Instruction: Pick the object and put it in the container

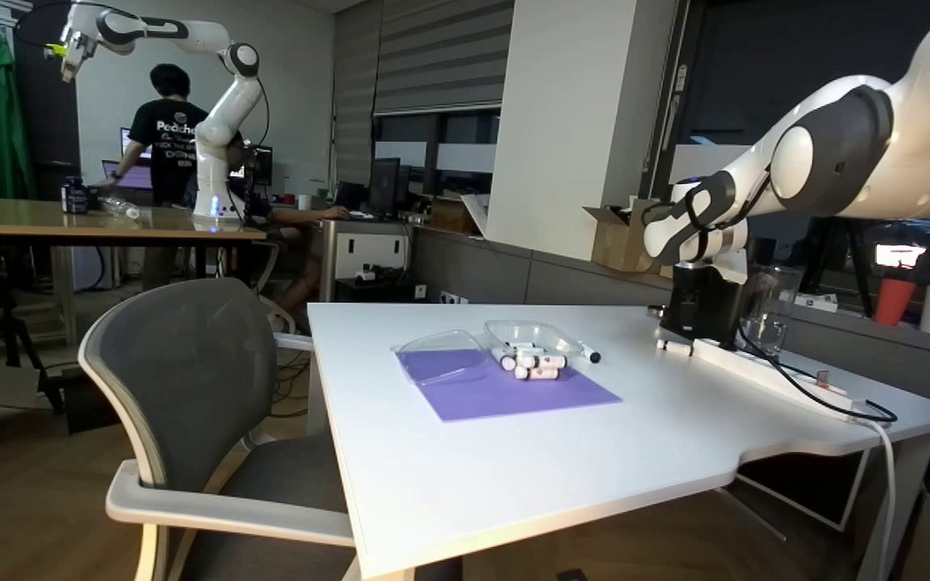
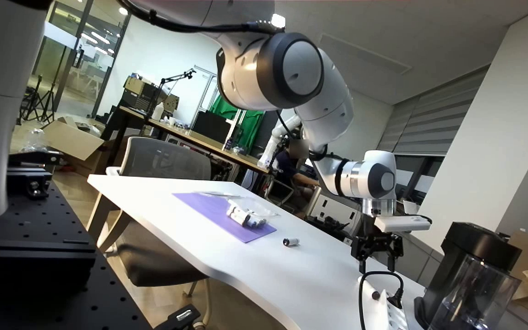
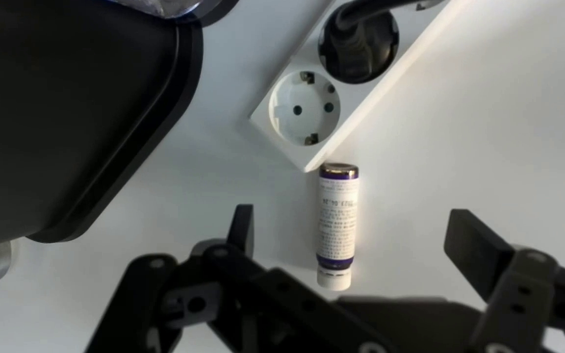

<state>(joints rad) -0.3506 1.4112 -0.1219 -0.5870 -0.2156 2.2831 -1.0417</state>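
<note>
A small bottle [image 3: 337,220] with a white label, purple bands and a white cap lies on the table at the corner of the power strip; it also shows in an exterior view [image 1: 674,347]. My gripper [image 3: 351,228] is open and empty above it, with a finger on each side and gaps on both sides. An exterior view shows the gripper [image 2: 377,266] pointing down over the strip's end. The clear plastic container [image 1: 531,329] stands at the back of the purple mat. Several similar bottles [image 1: 538,373] lie at its front; I cannot tell which are inside.
The white power strip [image 3: 307,110] holds a black plug [image 3: 358,46] with a cable. A black machine [image 2: 479,247] with a clear jug [image 2: 472,293] stands beside it. A clear lid [image 1: 441,357] lies on the purple mat [image 1: 513,402]. Another bottle [image 2: 291,241] lies alone near the mat.
</note>
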